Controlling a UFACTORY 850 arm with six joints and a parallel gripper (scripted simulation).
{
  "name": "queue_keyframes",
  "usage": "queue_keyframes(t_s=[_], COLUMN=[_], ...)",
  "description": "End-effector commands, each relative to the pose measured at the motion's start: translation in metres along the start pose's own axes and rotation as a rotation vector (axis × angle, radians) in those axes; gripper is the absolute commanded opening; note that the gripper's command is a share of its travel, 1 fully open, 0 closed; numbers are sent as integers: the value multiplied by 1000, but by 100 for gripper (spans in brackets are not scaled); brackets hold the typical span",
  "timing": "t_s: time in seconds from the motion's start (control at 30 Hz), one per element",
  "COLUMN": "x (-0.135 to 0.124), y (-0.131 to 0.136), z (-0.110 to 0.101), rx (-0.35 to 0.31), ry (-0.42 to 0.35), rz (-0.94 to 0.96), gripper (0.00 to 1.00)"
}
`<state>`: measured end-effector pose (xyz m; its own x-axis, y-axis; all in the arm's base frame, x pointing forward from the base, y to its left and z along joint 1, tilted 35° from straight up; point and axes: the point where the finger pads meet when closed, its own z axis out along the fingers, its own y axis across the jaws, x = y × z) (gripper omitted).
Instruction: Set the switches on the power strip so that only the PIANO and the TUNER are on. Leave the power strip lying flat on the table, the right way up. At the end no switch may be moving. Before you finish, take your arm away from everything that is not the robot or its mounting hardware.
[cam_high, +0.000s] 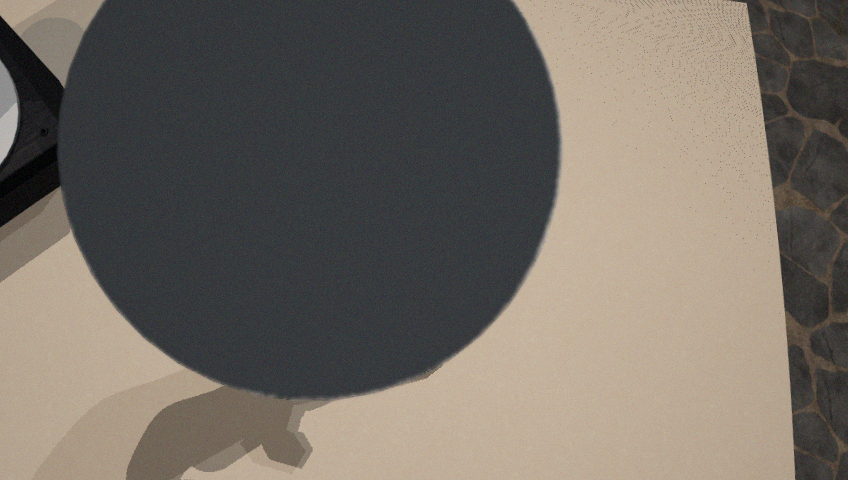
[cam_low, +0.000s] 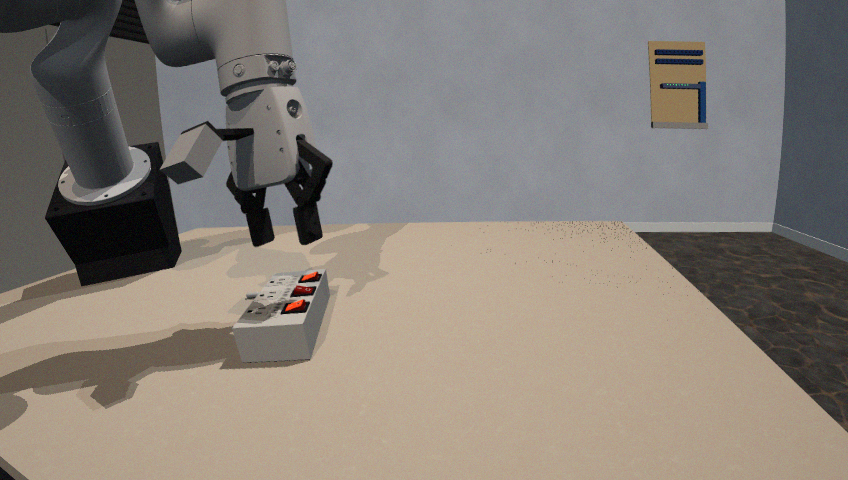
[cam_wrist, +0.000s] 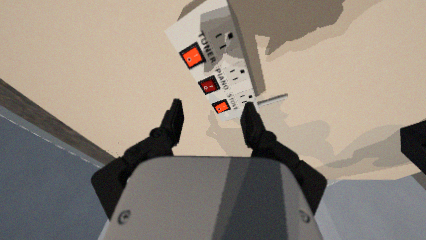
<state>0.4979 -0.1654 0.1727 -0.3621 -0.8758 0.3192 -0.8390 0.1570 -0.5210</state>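
A tan worktop (cam_high: 654, 297) (cam_low: 535, 356) (cam_wrist: 100, 75) runs from the near edge of the exterior view toward a pale blue-grey wall (cam_low: 476, 118), with dark stone flooring (cam_high: 815, 237) (cam_low: 743, 285) beyond its edge at 3 to 4 o'clock. The power strip (cam_low: 276, 339) (cam_wrist: 215, 67) lies flat and right side up on it, at 8 o'clock from the centre of that view. Nearest on the strip is the TUNER switch (cam_low: 295, 306) (cam_wrist: 192, 56), glowing orange; next comes the PIANO switch (cam_low: 303, 290) (cam_wrist: 209, 85), dark red and unlit; farthest is the STOVE switch (cam_low: 310, 276) (cam_wrist: 221, 106), also glowing orange. A short pale rod (cam_low: 251, 295) (cam_wrist: 272, 100) shows beside the outlet side.

In the exterior view the end effector (cam_low: 286, 243) (cam_wrist: 213, 109) hangs at 12 o'clock from the strip, pointing down and apart from it. It is released, its two black fingers separated with nothing gripped between them. A grey block juts from its body toward 8 o'clock.

Farther back, at 9 o'clock, the arm stands on a black base (cam_high: 41, 130) (cam_low: 113, 237). On the wall, at 2 o'clock, hangs a tan board (cam_low: 672, 107) with blue bars. From above, a large dark round shape (cam_high: 309, 196) hides the strip.
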Motion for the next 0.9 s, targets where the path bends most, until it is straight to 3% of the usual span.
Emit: queue_keyframes(t_s=[0.0,0.23,0.87], x=[0,0,0], y=[-1,-1,-1], z=[1,1,1], rx=[-39,-74,-75], ry=[3,5,5], rz=[-276,-517,-522], gripper=[0,0,0])
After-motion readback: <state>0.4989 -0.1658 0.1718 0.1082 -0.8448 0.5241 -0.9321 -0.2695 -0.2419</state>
